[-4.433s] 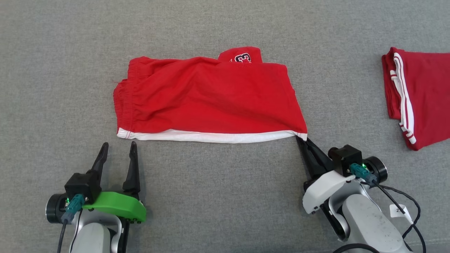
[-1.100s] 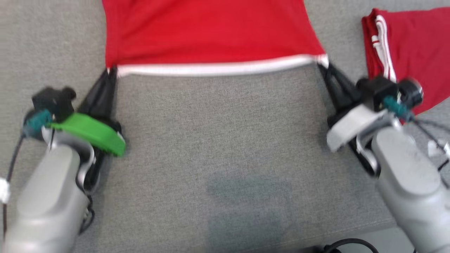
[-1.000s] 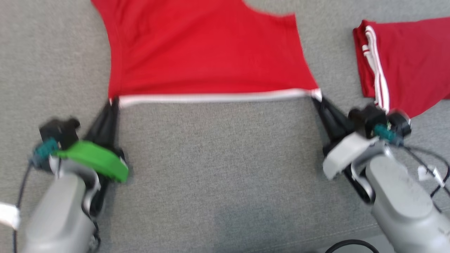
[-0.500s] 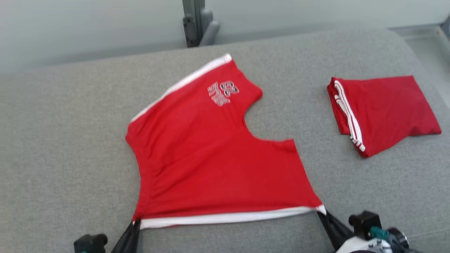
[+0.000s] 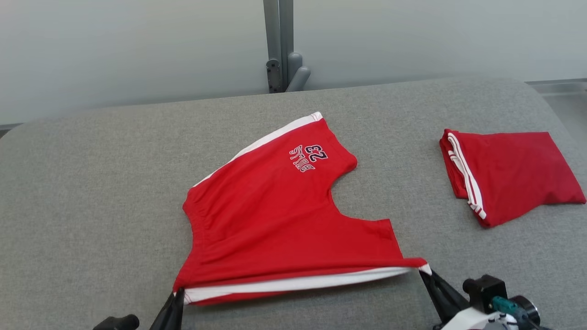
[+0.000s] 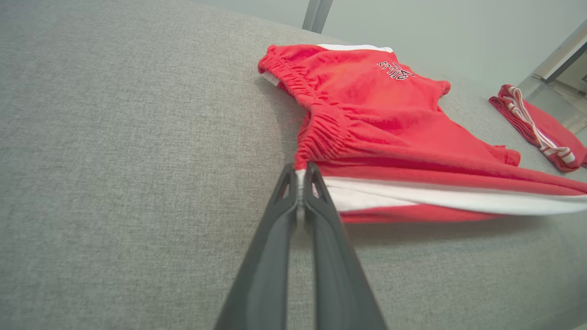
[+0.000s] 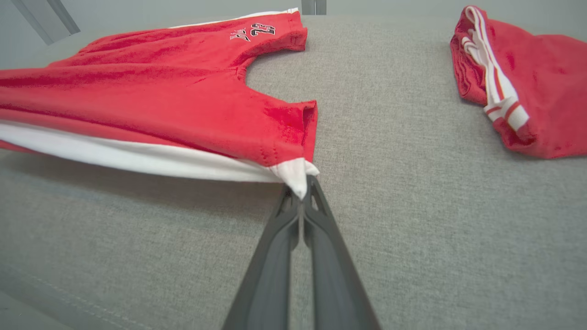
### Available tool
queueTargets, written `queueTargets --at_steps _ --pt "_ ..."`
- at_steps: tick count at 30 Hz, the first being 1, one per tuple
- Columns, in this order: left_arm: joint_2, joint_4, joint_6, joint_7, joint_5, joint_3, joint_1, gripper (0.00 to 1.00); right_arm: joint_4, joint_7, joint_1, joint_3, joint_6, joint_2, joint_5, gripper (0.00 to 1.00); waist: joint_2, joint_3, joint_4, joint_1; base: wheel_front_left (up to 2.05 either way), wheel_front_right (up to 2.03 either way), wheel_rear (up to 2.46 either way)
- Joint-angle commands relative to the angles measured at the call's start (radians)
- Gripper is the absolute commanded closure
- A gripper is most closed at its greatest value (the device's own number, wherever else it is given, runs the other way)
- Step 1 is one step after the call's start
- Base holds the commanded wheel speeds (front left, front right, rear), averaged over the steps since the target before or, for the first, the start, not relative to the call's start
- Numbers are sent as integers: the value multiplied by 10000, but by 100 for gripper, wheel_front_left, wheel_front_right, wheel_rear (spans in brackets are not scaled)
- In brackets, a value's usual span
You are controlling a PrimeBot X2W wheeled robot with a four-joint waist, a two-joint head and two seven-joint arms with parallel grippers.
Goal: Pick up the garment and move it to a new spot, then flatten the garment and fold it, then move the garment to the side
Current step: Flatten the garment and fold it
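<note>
Covering the counter (image 5: 91,183): grey fabric; pale wall (image 5: 137,46) behind. Red shorts (image 5: 275,220), white stripe; left pincer (image 6: 300,176) & right pincer (image 7: 302,192) pinch its corners.

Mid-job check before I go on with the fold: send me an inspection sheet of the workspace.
surface: grey pad, flat.
job's things: red shorts spread open, the "23" leg at the far side; the near white-striped edge hangs just off the pad between the claws.
clutter: folded garment, red with white stripes, to the right and apart from the shorts.
claws: left claw shut on the waistband corner; right claw shut on the white hem corner.
cables: teal plug at the right wrist, off the cloth.
surroundings: pale wall and a grey post behind the pad.
</note>
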Motion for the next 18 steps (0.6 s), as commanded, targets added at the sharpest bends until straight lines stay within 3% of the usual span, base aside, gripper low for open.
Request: queueTargets --at_steps 1,8,18 --pt "107 -101 31 4 105 85 -179 100 -57 -20 -206 -120 -38 -73 -15 100 0 167 88 1 0 0 0" --pt "-128 -498 27 4 -68 -62 -1656 100 39 -20 -2390 -174 -32 -220 -237 100 0 1407 513 1 0 0 0" --pt "-710 -127 23 4 -150 -373 -4365 100 1619 -20 -6375 121 -30 -286 -713 100 0 3744 1406 1 0 0 0"
